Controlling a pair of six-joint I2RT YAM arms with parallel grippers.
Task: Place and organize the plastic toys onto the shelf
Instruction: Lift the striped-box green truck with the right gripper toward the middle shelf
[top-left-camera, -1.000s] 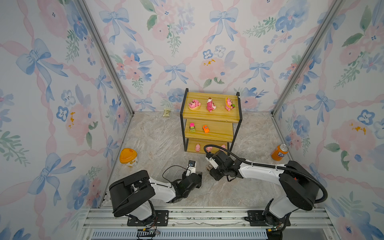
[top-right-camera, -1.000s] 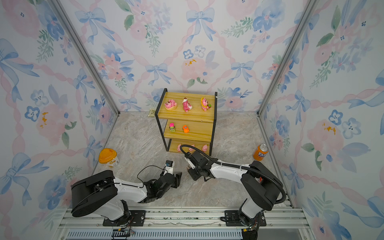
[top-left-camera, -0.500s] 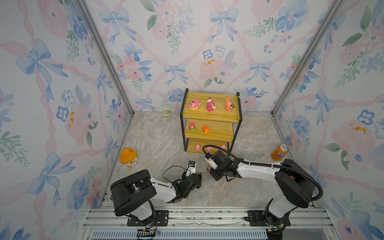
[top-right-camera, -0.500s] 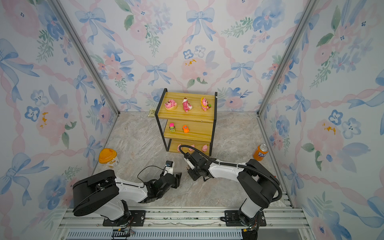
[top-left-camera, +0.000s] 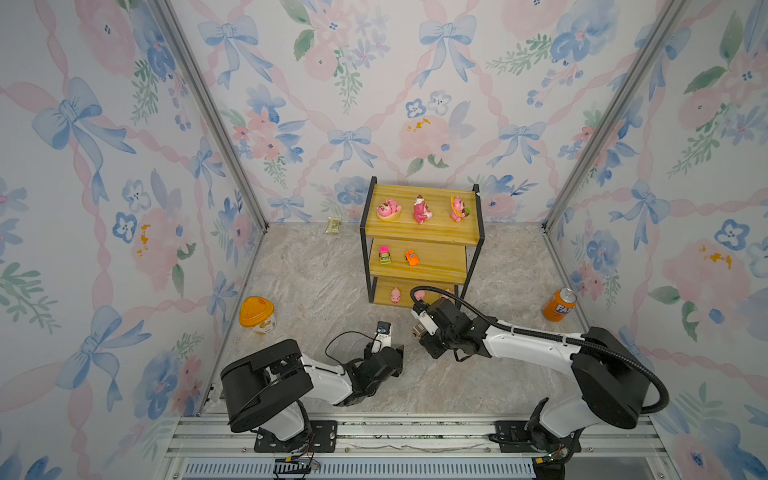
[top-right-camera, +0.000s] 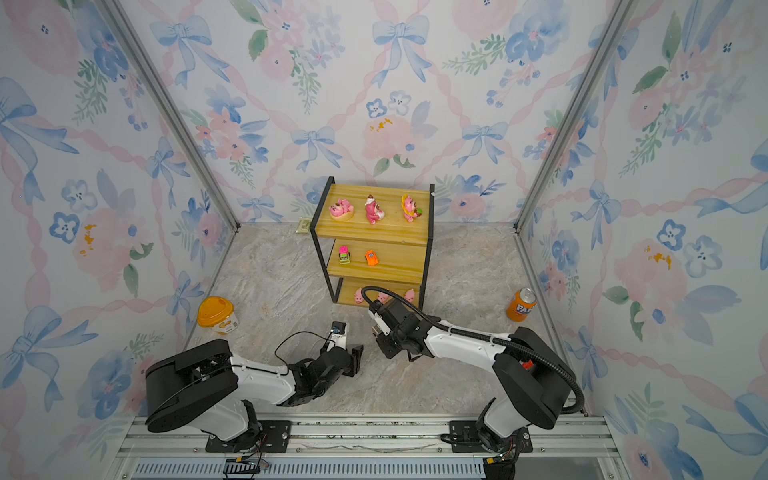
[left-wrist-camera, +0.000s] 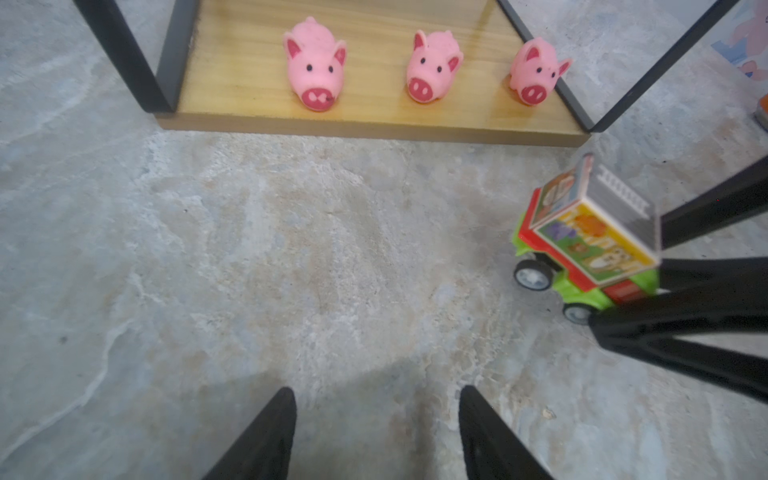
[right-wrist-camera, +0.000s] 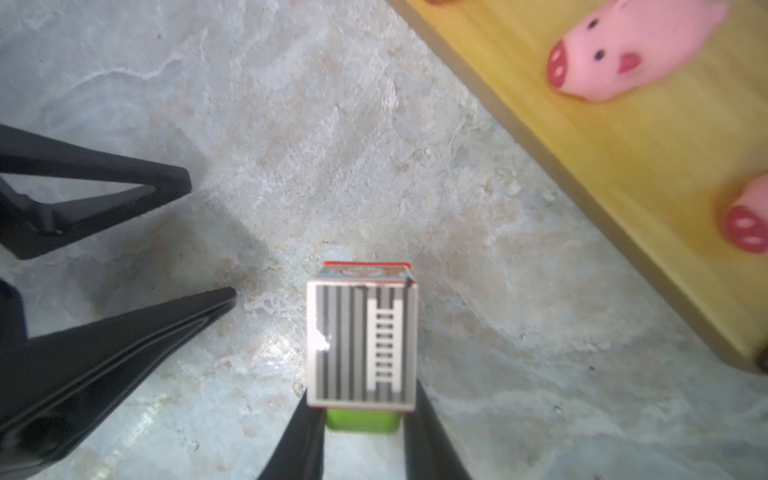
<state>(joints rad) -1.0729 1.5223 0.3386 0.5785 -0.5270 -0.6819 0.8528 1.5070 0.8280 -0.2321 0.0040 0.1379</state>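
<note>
The right gripper (right-wrist-camera: 361, 411) was closed on the grey-green car (right-wrist-camera: 361, 340), fingers (right-wrist-camera: 303, 440) clamping its green chassis close over the floor (left-wrist-camera: 291, 249). The left gripper (left-wrist-camera: 376, 399) stood half open and empty, just beside it at lower centre in both top views. At frame centre, the shelf (top-left-camera: 399, 230) carried three pigs (left-wrist-camera: 318, 66) on the bottom board, the pink-green car (top-left-camera: 385, 254) and orange car (top-left-camera: 411, 257) on the middle board, and three figurines (top-left-camera: 422, 210) on top.
</note>
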